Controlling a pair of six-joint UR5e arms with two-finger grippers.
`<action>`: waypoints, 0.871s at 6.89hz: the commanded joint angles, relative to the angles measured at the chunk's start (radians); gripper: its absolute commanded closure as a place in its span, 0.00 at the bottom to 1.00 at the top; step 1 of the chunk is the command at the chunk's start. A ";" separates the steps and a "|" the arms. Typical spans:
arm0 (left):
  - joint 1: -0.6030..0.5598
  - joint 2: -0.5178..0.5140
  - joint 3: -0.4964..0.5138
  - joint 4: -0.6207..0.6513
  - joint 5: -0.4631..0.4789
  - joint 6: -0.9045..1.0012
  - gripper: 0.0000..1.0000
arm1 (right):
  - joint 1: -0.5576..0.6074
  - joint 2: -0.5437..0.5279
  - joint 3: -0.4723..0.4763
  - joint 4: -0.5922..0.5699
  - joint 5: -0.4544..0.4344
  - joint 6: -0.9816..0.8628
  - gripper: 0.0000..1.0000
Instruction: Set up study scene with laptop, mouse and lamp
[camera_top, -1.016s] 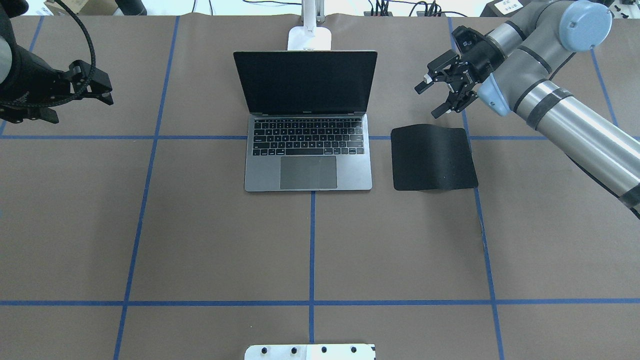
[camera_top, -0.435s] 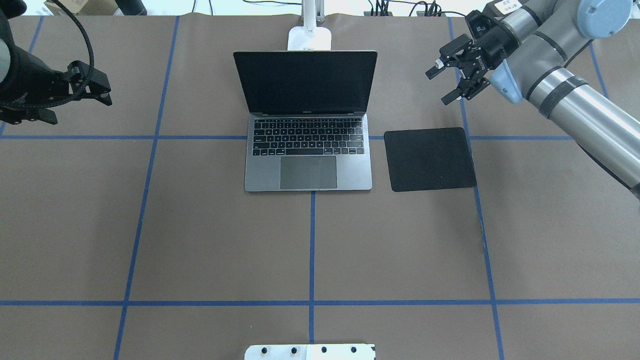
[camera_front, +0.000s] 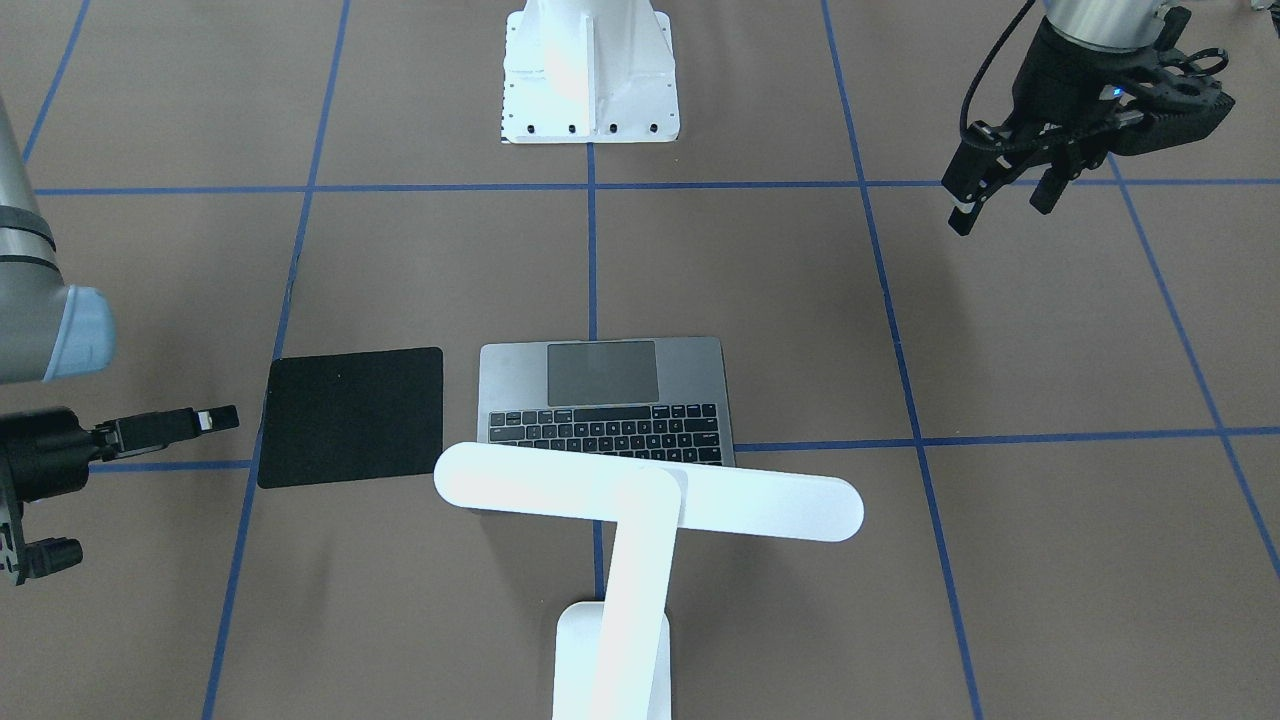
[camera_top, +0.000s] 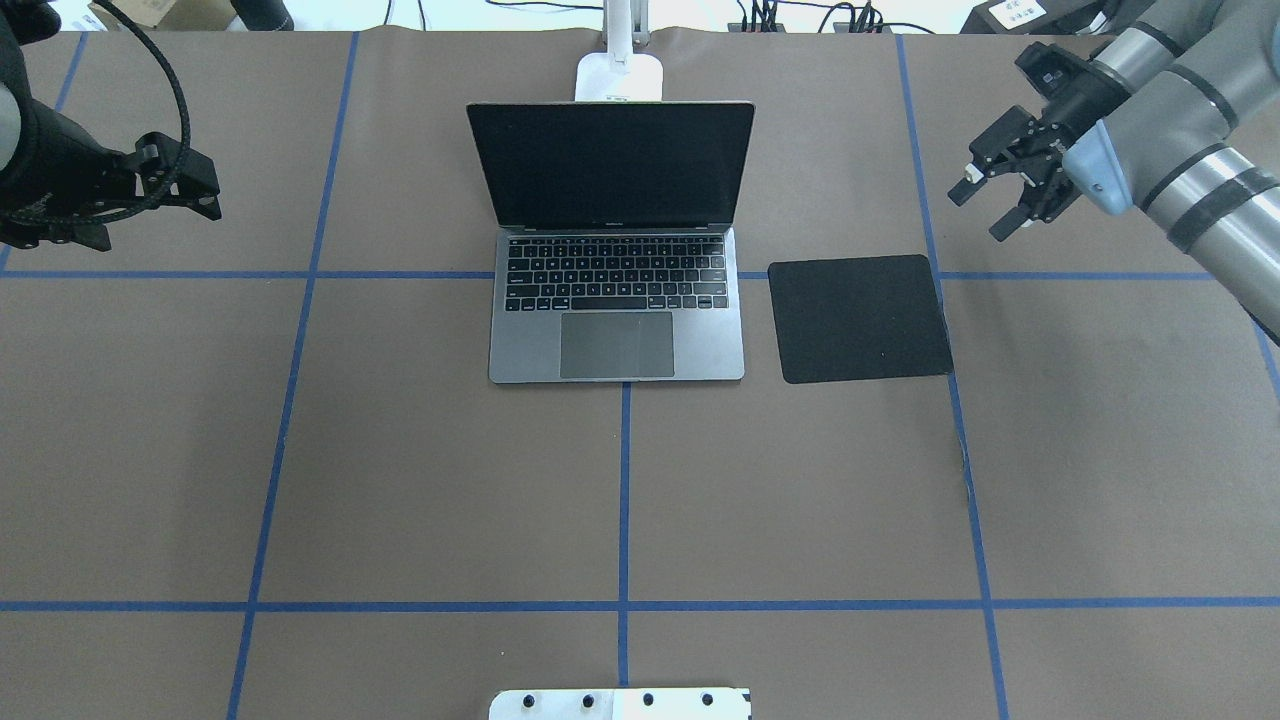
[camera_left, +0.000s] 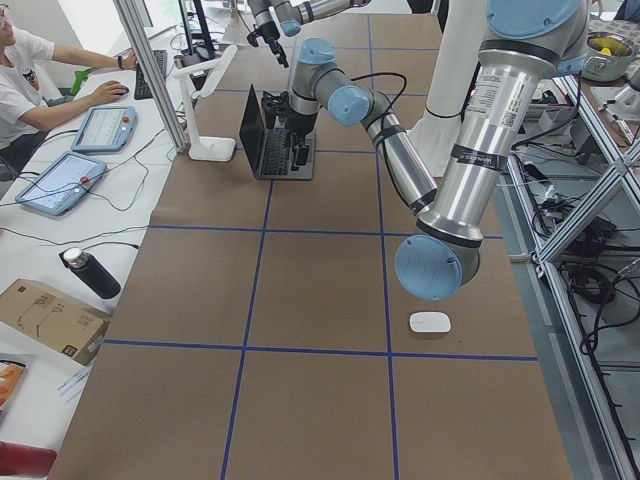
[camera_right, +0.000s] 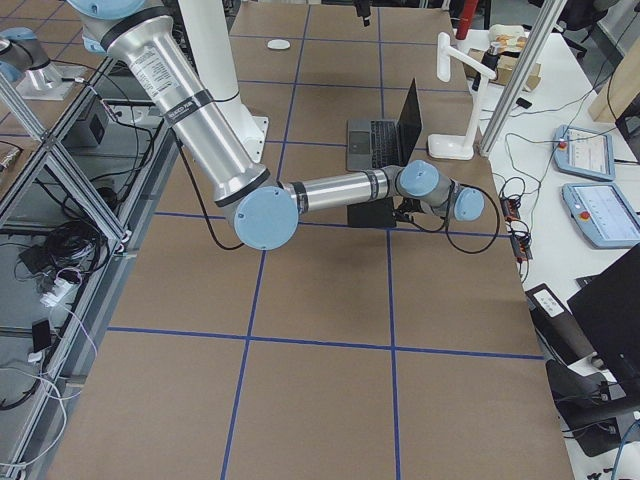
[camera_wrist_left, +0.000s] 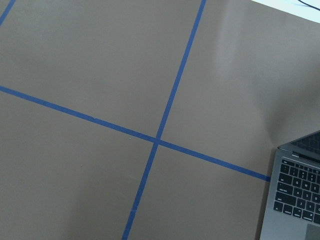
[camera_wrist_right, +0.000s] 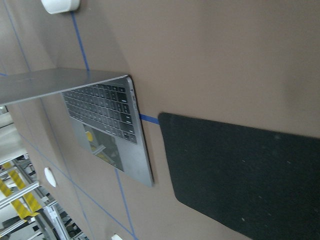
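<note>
The laptop (camera_top: 617, 300) stands open at the far middle of the table, its screen dark. The lamp's base (camera_top: 620, 78) is right behind it, and the bar head (camera_front: 650, 490) sits up behind the screen. The mouse (camera_left: 430, 322) lies far off at the table's left end, also small in the exterior right view (camera_right: 278, 43); it is out of the overhead view. My right gripper (camera_top: 978, 213) is open and empty, in the air beyond the far right corner of the black mat (camera_top: 860, 318). My left gripper (camera_front: 1002, 212) is open and empty, well left of the laptop.
The black mat lies flat just right of the laptop. The white bolted pedestal (camera_top: 620, 703) is at the near edge. Blue tape lines cross the brown table cover. An operator with tablets (camera_left: 60, 180) sits past the far side.
The right gripper has moved away from the mat's far edge, to the right. The mat's far edge was curled up a second ago and now lies flat. The left gripper has drifted slightly left.
</note>
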 joint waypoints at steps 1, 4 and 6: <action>0.000 0.061 0.014 -0.013 -0.001 0.219 0.01 | 0.058 -0.103 0.143 0.000 -0.184 0.033 0.04; 0.000 0.382 0.025 -0.375 -0.001 0.371 0.00 | 0.098 -0.172 0.295 0.000 -0.456 0.111 0.02; -0.014 0.602 0.039 -0.515 -0.069 0.324 0.00 | 0.121 -0.230 0.424 0.002 -0.557 0.223 0.01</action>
